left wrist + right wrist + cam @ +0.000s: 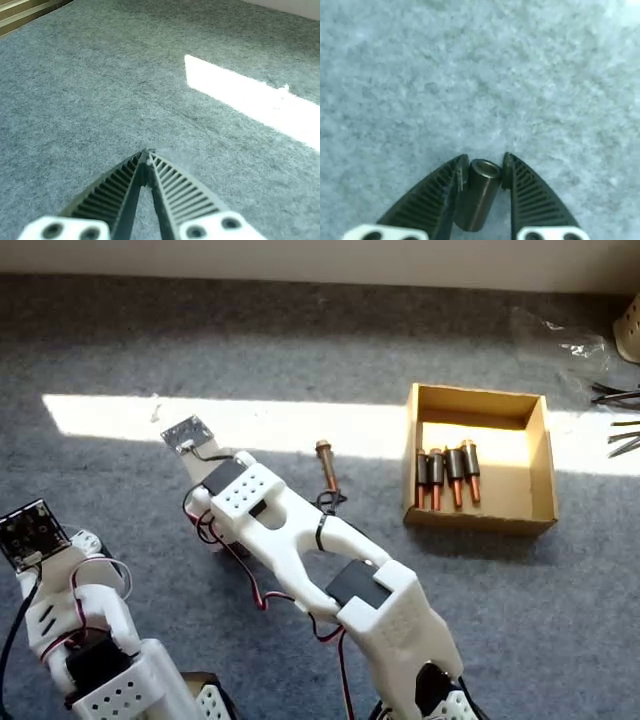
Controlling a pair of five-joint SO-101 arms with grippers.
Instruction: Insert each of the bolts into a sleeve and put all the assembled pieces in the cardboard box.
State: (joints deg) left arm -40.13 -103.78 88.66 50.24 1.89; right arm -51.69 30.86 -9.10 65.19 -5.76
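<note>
While right arm [300, 540] lies stretched low across bench [520, 620] middle, wrist bent down, right claw [484, 162] pinches dark sleeve [479, 195], hollow end facing up. Left arm [90, 640] folded at near left edge; left claw [146, 156] pressed together over bare felt. Open felt around both claws. Coppery bolt [326, 465] lies loose just beyond right arm. Cardboard box [480, 512] sits right of bolt, apart from it, with four assembled pieces [447, 475] side by side inside.

Robotics lab or workshop: white arms [300, 530] on grey felt-covered table [120, 350], crumpled plastic bag [560, 340] at edge
</note>
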